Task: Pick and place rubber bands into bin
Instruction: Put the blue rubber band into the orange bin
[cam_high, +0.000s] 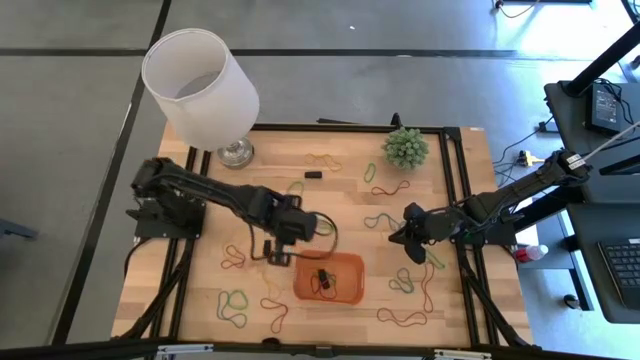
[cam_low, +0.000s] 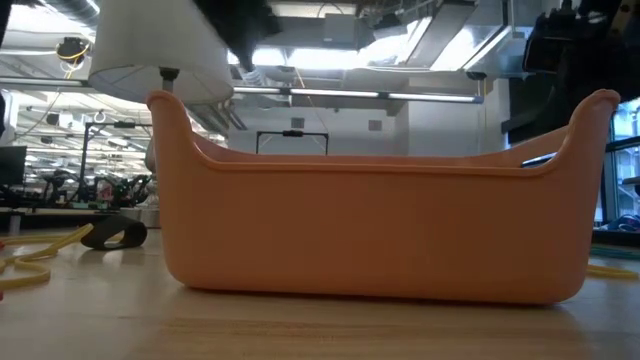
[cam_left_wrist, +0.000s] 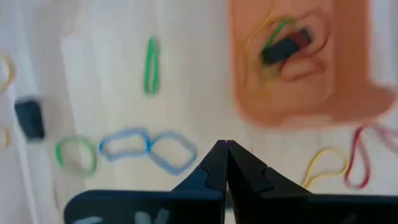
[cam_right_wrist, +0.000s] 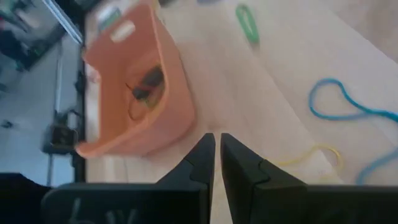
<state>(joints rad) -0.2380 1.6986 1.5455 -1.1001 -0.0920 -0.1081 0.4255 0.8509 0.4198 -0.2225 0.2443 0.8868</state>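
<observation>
The orange bin (cam_high: 345, 290) (cam_left_wrist: 292, 93) (cam_right_wrist: 174, 118) (cam_low: 380, 230) stands near the table's front middle, with a few rubber bands and a small black piece inside. Loose rubber bands lie flat around it: green (cam_high: 232, 305) (cam_left_wrist: 151, 65), blue (cam_left_wrist: 149, 149) (cam_right_wrist: 339, 102), red (cam_high: 400, 318), yellow (cam_left_wrist: 323, 165). My left gripper (cam_high: 275, 256) (cam_left_wrist: 225, 146) hangs shut just left of the bin, pointing down, and no band shows between its tips. My right gripper (cam_high: 410, 246) (cam_right_wrist: 216, 140) waits to the bin's right, its fingers nearly together with nothing between them.
A white lamp (cam_high: 200, 85) stands at the far left corner, and a small green plant (cam_high: 405, 148) at the far right. A black piece (cam_high: 313, 174) lies near the far middle. More bands are scattered over the wooden top, inside the black frame rails (cam_high: 455, 200).
</observation>
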